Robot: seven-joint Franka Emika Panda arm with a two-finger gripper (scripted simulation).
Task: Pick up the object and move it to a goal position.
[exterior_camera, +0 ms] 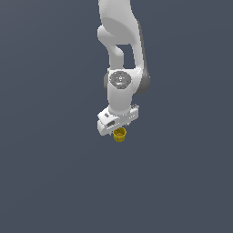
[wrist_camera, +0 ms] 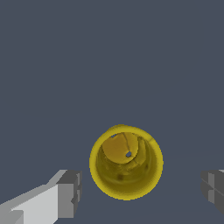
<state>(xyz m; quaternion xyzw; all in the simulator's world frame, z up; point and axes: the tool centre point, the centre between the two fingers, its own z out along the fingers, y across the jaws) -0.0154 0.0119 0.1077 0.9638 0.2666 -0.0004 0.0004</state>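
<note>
1. Yellow cup (wrist_camera: 126,162): a small hollow cylinder, seen in the wrist view from straight above, open end up, with a rounded rim and a floor marked by faint crack-like lines and a small dark spot. In the exterior view it (exterior_camera: 119,134) sits directly under the arm's hand, upright on the plain grey surface.

2. Gripper (wrist_camera: 140,192): jaws apart. One grey pad (wrist_camera: 70,194) stands on one side of the cup and the other pad (wrist_camera: 213,190) on the far side; neither touches the wall. The cup lies nearer the first pad, so it is not quite centred in the gap.

3. Handling, judged from its look: a thin-walled shell this small is probably very light and rigid. The smooth curved wall gives flat pads only a narrow line of contact on each side, so it may slip or roll out if squeezed off-centre.

4. Where to hold: across the outer wall at opposite sides, somewhat below the rim, with the cup's axis midway between the pads. A light push on one side alone would likely slide or tip it.

5. Goal position: no marker for it shows in either view.
</note>
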